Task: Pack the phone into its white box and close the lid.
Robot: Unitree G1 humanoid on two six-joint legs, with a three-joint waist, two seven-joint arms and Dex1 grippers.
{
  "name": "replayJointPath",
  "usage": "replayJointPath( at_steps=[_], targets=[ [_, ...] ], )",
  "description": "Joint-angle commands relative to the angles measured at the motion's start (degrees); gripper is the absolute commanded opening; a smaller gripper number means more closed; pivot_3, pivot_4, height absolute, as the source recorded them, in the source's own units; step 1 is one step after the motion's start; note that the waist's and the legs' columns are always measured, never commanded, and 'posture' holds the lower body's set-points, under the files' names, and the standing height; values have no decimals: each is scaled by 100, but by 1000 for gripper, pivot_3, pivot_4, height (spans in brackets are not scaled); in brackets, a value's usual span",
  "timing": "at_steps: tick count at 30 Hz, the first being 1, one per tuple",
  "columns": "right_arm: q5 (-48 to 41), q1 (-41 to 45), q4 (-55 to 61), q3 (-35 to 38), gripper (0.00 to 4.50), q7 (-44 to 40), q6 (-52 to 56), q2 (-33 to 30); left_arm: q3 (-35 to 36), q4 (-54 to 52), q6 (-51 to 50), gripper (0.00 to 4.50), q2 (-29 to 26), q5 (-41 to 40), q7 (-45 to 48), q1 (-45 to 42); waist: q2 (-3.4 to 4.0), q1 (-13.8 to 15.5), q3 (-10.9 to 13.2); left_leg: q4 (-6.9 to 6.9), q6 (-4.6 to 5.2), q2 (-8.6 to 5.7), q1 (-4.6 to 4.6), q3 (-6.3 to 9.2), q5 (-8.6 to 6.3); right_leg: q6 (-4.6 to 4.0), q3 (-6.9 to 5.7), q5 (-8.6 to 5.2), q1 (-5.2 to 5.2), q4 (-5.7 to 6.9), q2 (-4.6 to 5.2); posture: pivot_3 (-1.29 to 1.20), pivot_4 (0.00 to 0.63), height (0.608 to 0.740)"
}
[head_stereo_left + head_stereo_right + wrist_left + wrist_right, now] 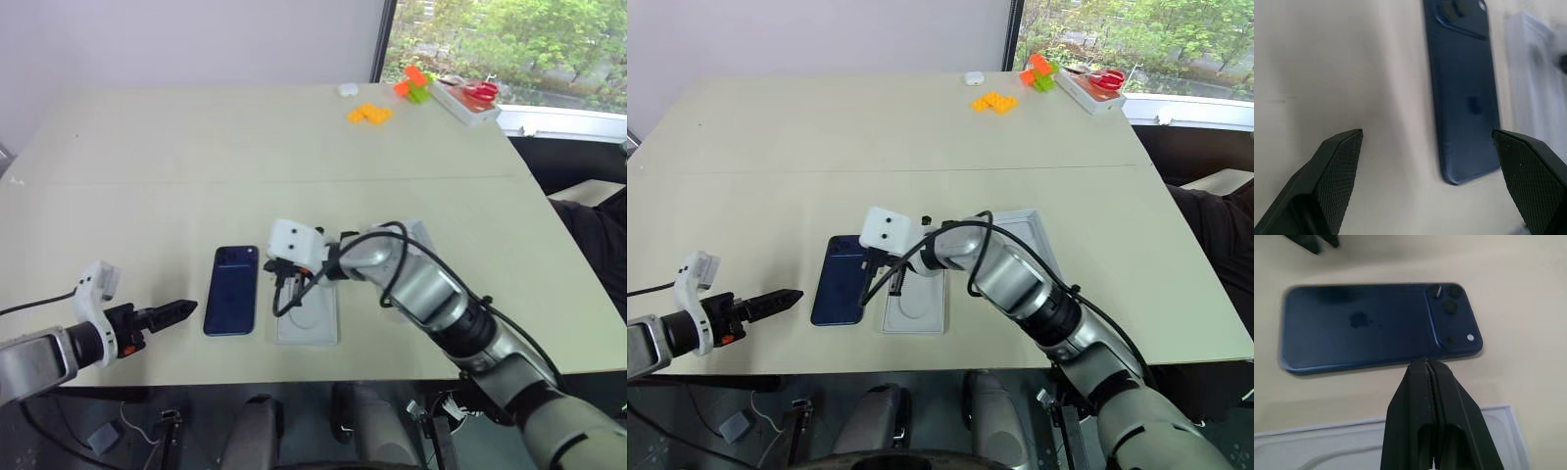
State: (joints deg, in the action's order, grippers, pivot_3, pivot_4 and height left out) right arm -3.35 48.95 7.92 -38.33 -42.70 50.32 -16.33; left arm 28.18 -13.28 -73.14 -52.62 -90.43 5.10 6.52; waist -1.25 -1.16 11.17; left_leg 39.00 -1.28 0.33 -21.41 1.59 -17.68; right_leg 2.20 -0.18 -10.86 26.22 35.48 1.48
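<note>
The table [196,147] carries the work near its front edge. Behind the right arm lies a shallow white tray [1043,235], which may be the box or its lid; I cannot tell which. A white box part with a raised rim lies just right of the phone [231,290], which rests flat, back up, camera end away from the robot, not yet packed. The right gripper [1426,363] has its jaws pressed together, tip at the phone's long edge, probably to nudge it. The left gripper [1427,139] hovers beside the phone's near end, jaws wide, seemingly ready to receive it.
</note>
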Motion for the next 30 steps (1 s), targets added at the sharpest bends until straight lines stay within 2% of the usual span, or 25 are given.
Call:
replayJointPath(
  at_steps=[1,11,30],
  targets=[
    [338,252,-310,-347,12,-46,-133,84,-303,327,-132,4491,-73,-536,-266,-131,1,12,0,-1,0,0,0,0,0,1,0,1,-1,0,0,0,150,726],
    [834,482,-940,-884,12,-433,-405,262,-863,260,-26,4491,-77,-934,-458,-235,3,28,-2,-1,-7,-33,1,3,4,-1,4,0,-7,0,29,0,150,726],
    [860,291,-992,-787,12,-865,-517,695,-1491,-46,693,4491,154,-1749,-838,-247,9,38,-6,-1,-8,-38,6,6,5,-2,4,-1,-17,-2,34,0,150,726]
  ],
)
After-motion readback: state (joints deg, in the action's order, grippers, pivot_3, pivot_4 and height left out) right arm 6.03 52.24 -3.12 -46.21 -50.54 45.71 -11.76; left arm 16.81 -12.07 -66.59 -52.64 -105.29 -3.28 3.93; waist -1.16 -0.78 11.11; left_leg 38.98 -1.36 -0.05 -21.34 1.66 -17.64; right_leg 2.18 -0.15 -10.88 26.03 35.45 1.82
